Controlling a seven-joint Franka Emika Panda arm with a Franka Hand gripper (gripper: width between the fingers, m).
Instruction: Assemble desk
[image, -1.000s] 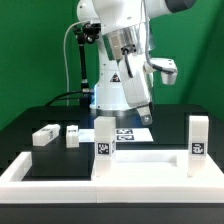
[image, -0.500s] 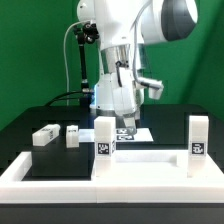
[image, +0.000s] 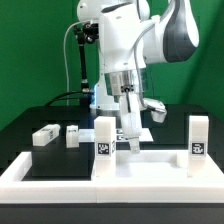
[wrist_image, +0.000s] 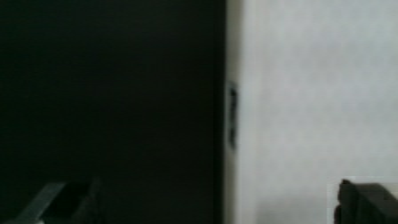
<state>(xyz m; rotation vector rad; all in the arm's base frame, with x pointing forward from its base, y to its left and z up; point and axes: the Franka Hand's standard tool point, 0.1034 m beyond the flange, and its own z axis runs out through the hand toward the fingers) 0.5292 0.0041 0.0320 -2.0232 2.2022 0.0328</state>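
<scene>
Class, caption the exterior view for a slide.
Gripper hangs above the desk slab between two upright legs; two loose legs lie on the table.

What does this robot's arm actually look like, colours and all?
The arm is built of smooth, rounded white shells, with a grey cap at one joint. A thin black cable runs down beside it. The gripper is a pale block ending in two fingers with dark tips.

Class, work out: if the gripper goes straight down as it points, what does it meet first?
Probably the desk slab: the wrist view shows its edge between the open fingers of the gripper, table beside it. Depth is unclear.
</scene>
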